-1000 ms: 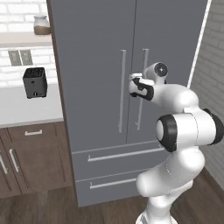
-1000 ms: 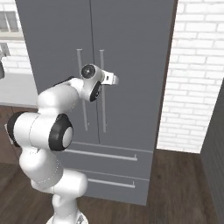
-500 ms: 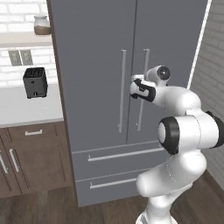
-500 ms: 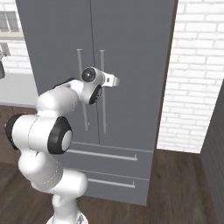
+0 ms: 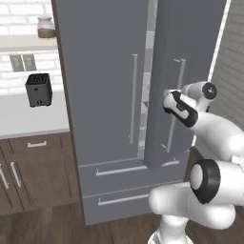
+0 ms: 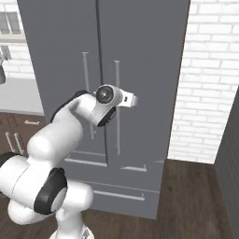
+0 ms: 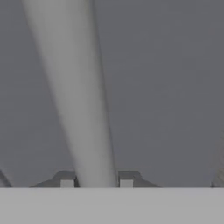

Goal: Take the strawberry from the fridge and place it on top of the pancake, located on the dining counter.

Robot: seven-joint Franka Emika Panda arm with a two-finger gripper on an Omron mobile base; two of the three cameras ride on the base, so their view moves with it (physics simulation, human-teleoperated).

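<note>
The grey two-door fridge (image 5: pixel 100 71) stands right in front of me. Its right door (image 5: pixel 190 43) is ajar, with a narrow bright gap (image 5: pixel 150 71) along the middle seam. My gripper (image 5: pixel 167 96) is shut on the right door's thin silver bar handle (image 5: pixel 180 76). The hand view has that handle (image 7: pixel 74 87) running between the two fingertips (image 7: pixel 66 180), against the flat grey door. From the right base view the handle (image 6: pixel 116 116) passes behind my wrist. What is inside the fridge is hidden, the strawberry included. The pancake and the dining counter are out of view.
The left door's handle (image 5: pixel 133 95) hangs beside the gap. Two fridge drawers (image 5: pixel 124 190) lie below the doors. A white worktop (image 5: pixel 28 121) with a black toaster (image 5: pixel 38 89) sits left, over dark wood cupboards (image 5: pixel 33 171). A white brick wall (image 6: pixel 210 79) stands close on the right.
The right fridge door has swung outward from shut to ajar, opening a gap at the seam. My hand came back toward the base, still on the handle.
</note>
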